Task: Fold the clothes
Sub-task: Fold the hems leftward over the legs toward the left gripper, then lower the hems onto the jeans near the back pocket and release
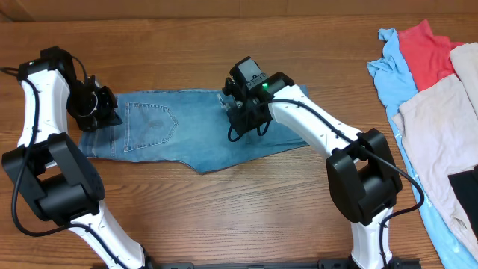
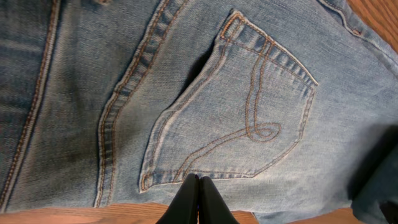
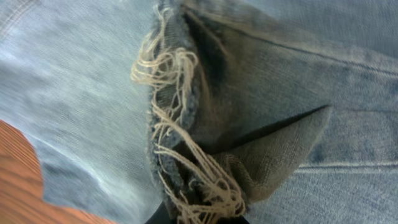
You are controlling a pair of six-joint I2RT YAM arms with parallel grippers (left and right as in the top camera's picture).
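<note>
My right gripper (image 1: 237,107), clamped on the jeans (image 1: 172,142) hem (image 3: 180,124), needed a square lay toward nine o'clock, where my left gripper (image 2: 198,194) rested shut.

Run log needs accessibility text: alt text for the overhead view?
Light blue jeans lie partly folded across a wooden table, the left tool at their waistband end and the right tool at the other end. A pile of light blue, red and beige garments sits at the frame's right edge.
</note>
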